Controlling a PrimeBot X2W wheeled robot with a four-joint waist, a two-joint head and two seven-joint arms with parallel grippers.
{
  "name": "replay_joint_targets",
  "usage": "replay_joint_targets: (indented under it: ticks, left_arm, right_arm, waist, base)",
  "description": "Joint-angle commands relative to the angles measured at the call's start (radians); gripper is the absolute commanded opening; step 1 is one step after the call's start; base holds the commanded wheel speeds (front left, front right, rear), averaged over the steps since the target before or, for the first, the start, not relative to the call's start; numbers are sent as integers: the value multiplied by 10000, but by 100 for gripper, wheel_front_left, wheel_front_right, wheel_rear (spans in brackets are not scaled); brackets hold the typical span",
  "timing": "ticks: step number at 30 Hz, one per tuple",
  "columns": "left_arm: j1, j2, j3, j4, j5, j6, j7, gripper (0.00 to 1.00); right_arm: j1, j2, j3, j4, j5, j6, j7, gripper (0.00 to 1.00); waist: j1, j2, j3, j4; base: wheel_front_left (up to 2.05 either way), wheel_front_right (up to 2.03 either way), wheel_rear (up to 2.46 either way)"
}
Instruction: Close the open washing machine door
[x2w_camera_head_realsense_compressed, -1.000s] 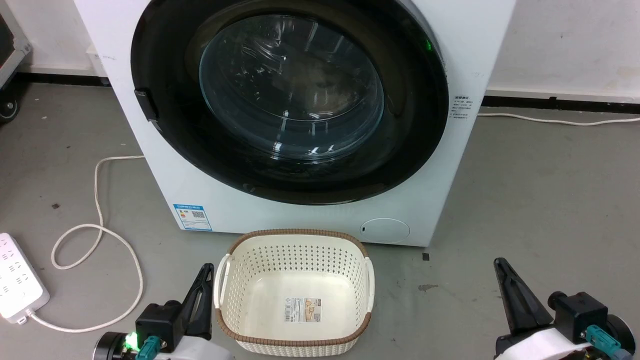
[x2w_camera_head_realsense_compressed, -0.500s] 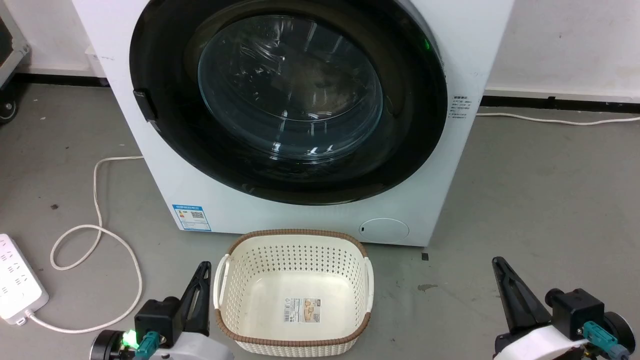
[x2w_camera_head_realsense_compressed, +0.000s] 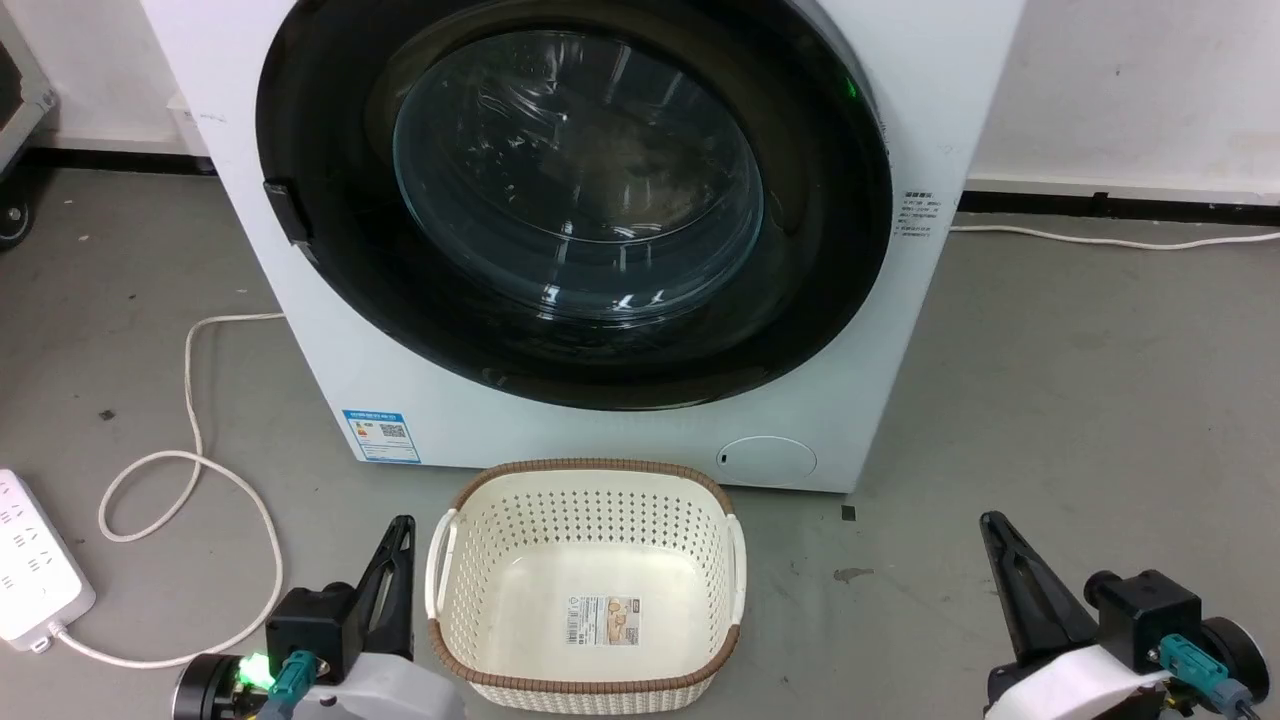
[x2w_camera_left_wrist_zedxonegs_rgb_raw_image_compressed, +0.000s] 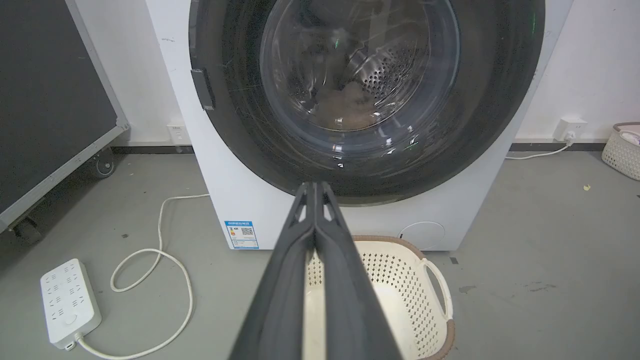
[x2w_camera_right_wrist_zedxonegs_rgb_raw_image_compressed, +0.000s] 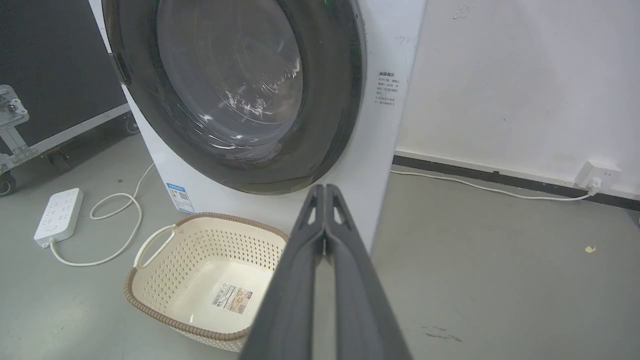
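The washing machine door lies well beyond both arms' fingers.

Door: washing machine door, glossy blk rim, clear glass centre, slightly ajar at left edge.
Machine: washing machine, white front-loader, upright, blue label low on front.

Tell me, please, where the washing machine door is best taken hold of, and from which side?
Take the small black tab at the left edge of the washing machine door, coming from the robot's left, probably with the left tool. It alone juts out; the glossy rim and bulging glass offer no hold.
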Motion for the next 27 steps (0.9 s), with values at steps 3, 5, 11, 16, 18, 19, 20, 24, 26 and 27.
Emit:
replay_joint_targets:
  ticks: [3, 5, 11, 16, 18, 19, 20, 24, 26, 27]
  left_arm:
    - [-128, -8, 34, -84, 116, 76, 110, 0]
    - [-134, -9, 42, -104, 129, 91, 151, 0]
    - [-153, -13, 66, -162, 169, 139, 273, 0]
    - [-169, -17, 86, -211, 203, 179, 376, 0]
    - [-188, -21, 111, -269, 243, 226, 499, 0]
    - [-198, -23, 123, -298, 263, 250, 560, 0]
    - [-201, -24, 127, -308, 270, 258, 580, 0]
    - [-213, -27, 143, -347, 297, 290, 662, 0]
    - [-217, -27, 147, -356, 303, 298, 682, 0]
    - [-223, -29, 155, -376, 317, 314, 723, 0]
  right_arm:
    - [-160, 43, 19, -115, -85, -5, 98, 0]
    - [-165, 44, 23, -134, -99, -5, 139, 0]
    - [-182, 48, 33, -192, -141, -6, 259, 0]
    - [-196, 50, 41, -240, -176, -6, 359, 0]
    - [-212, 53, 51, -299, -218, -6, 480, 0]
    - [-221, 55, 56, -328, -239, -7, 540, 0]
    - [-224, 55, 58, -337, -246, -7, 560, 0]
    - [-235, 57, 65, -376, -274, -7, 641, 0]
    - [-237, 58, 66, -386, -281, -7, 660, 0]
    - [-243, 59, 70, -405, -295, -7, 701, 0]
  waist:
    - [0, 0, 0, -6]
    - [0, 0, -1, -9]
    - [0, 0, -2, -20]
    - [0, 0, -2, -29]
    - [0, 0, -3, -40]
    - [0, 0, -4, -46]
    - [0, 0, -4, -48]
    - [0, 0, -5, -55]
    - [0, 0, -5, -57]
    - [0, 0, -5, -61]
  base:
    - [0, 0, 0]
    - [0, 0, 0]
    - [0, 0, 0]
    - [0, 0, 0]
    - [0, 0, 0]
    - [0, 0, 0]
    - [0, 0, 0]
    - [0, 0, 0]
    - [0, 0, 0]
    - [0, 0, 0]
